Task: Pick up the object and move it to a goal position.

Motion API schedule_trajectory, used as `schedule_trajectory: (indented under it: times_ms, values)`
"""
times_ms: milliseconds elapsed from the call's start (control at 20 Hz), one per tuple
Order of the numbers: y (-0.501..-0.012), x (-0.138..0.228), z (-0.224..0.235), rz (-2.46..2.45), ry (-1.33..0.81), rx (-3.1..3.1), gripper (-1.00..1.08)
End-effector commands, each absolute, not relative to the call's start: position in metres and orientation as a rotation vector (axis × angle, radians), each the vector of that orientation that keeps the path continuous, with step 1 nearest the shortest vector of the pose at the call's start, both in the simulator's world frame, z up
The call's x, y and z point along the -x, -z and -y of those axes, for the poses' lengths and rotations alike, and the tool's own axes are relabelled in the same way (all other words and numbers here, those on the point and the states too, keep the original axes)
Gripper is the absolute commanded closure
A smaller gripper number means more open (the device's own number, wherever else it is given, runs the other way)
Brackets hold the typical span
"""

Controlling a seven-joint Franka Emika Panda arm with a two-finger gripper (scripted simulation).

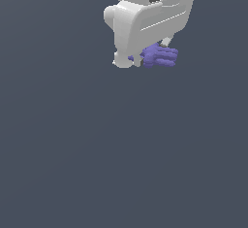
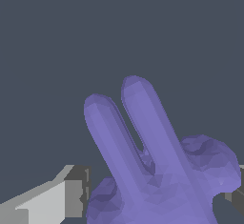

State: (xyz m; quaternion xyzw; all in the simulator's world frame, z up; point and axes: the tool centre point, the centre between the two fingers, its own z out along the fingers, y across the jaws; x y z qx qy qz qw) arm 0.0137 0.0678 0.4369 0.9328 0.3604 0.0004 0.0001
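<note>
Hanging near the top of the exterior view, the white arm carries the violet-purple object (image 1: pixel 159 56) at its lower end, where the prongs stick out toward the exterior view's right from under the pincer (image 1: pixel 138 59). Seen from the wrist view, the object (image 2: pixel 157 170) sits between the two fingers (image 2: pixel 71 197) with two long prongs pointing away from the camera, and the pincer is closed on it, gripping its knobbly body.

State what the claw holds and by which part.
The claw holds the purple pronged object, gripped near its base end; the prongs stick out free.
</note>
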Motion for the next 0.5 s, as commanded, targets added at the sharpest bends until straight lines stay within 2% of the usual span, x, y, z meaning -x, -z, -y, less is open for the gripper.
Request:
schedule_trajectory:
  times_ms: [0,450]
  values:
    - [-0.4442,-0.0157,-0.0707,-1.132,0.000,-2.931,1.08]
    - [-0.4530,-0.0189,-0.0741,-1.132,0.000,-2.931,1.08]
